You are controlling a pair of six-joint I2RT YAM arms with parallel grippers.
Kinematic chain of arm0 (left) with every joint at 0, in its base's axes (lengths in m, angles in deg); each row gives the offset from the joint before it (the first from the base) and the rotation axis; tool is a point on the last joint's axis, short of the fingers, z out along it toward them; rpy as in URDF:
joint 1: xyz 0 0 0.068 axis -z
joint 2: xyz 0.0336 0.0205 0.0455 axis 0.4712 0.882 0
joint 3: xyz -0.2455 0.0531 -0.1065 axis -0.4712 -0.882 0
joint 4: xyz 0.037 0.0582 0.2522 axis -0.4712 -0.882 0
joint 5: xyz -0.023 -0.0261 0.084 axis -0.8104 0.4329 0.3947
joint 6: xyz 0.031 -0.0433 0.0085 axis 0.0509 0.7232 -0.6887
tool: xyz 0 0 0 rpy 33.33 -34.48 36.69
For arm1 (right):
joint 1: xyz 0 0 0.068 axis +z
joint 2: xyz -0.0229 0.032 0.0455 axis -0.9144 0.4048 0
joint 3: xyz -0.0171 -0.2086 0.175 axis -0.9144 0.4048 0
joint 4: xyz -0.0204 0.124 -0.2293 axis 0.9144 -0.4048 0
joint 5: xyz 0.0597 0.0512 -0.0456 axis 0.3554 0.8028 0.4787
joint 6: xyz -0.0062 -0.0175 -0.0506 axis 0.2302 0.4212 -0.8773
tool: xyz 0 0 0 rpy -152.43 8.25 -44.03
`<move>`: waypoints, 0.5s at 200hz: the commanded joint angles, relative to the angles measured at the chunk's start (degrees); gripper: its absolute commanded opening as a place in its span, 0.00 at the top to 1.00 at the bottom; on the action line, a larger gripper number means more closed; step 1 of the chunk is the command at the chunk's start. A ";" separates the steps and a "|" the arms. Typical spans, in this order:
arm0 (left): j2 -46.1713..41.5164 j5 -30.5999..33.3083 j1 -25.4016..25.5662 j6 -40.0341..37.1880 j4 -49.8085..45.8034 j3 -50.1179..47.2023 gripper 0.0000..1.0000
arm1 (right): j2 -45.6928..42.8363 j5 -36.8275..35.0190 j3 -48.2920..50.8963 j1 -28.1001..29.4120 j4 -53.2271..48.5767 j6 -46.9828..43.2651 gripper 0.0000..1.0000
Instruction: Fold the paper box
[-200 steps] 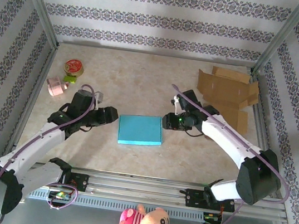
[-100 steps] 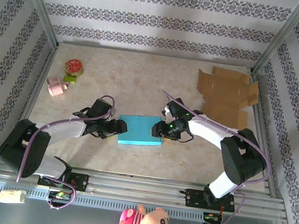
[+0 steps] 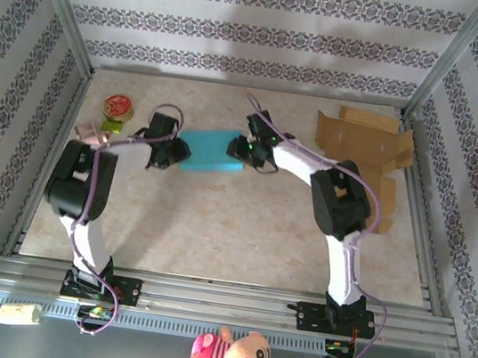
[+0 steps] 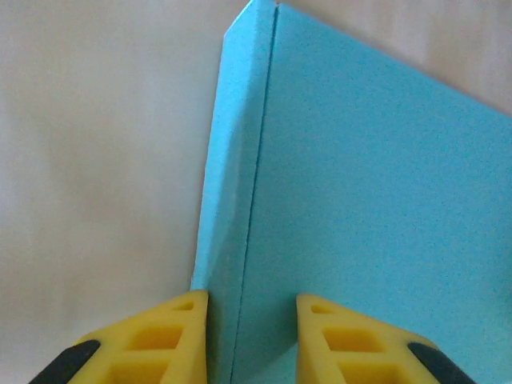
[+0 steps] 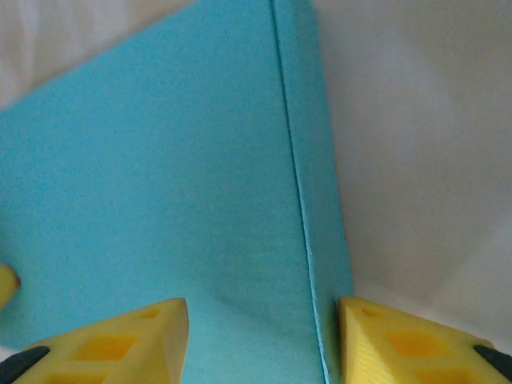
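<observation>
At far centre, left gripper [image 3: 172,153] and right gripper [image 3: 248,151] straddle opposite creases of the paper box [image 3: 212,151], fingers apart (whether pinching, cannot tell), moving it toward the far side of the table.

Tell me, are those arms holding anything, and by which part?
Seemingly the blue paper box: the left tool straddles its left edge, the right tool its right edge; a firm clamp cannot be told.
</observation>
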 commanded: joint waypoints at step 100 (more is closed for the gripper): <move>17.03 -0.82 -6.43 -10.02 0.13 25.67 0.27 | 13.51 -0.86 -33.44 -3.86 -8.98 -8.08 0.13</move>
